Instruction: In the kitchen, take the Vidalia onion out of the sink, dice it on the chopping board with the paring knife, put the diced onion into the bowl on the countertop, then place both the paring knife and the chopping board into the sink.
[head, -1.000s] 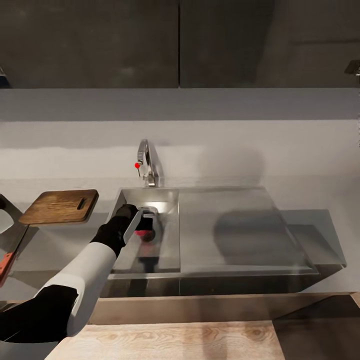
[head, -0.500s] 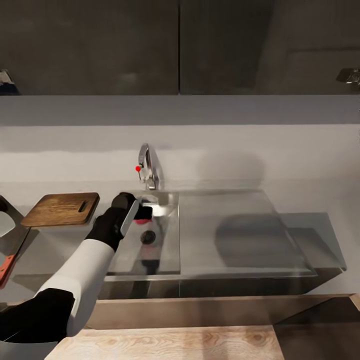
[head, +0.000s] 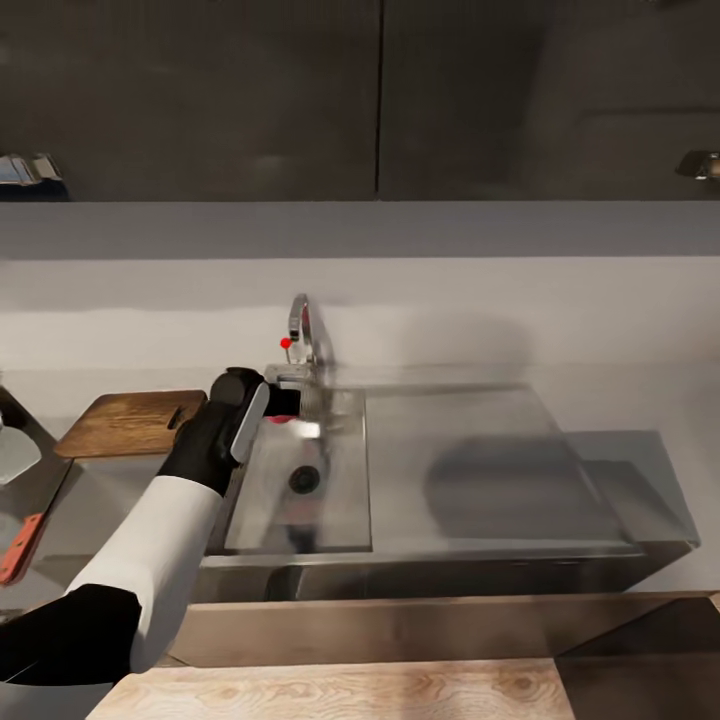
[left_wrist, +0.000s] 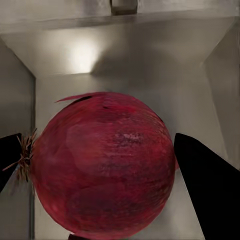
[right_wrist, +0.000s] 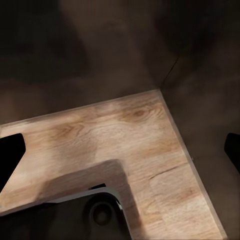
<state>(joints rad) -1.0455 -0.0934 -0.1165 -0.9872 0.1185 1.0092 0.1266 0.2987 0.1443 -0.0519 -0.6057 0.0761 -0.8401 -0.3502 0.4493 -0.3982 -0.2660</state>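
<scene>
- Step in hand, as I judge it: the first one, taking the onion (left_wrist: 102, 167) out of the sink (head: 340, 520). The left gripper (head: 272, 415) has its two dark fingers (left_wrist: 207, 190) closed against opposite sides of the onion, which sits squarely between them.
- In the head view the onion shows as a small patch of red at the gripper's tip, above the far end of the basin and just in front of the tap (head: 303, 335). The drain (head: 304, 479) lies below and nearer the robot than the gripper.
- From the wrist camera, steel basin walls show beyond the onion, so it looks lifted clear of the basin floor, though I cannot tell how far.
- Arm pose: the left arm reaches forward from the lower left, white forearm rising to a black wrist, gripper pointing toward the back wall over the basin's left edge.
- The board (head: 130, 422) lies on the counter (head: 110, 490) just left of the gripper, close to the wrist. The knife (head: 28, 540) lies farther left and nearer the robot.
- Next move, in my judgement: carry the onion left over the sink rim, keeping a firm grip since a round thing may roll, and set it down on the board.
- The right gripper's finger tips (right_wrist: 11, 155) sit wide apart over a wooden floor, holding nothing.
</scene>
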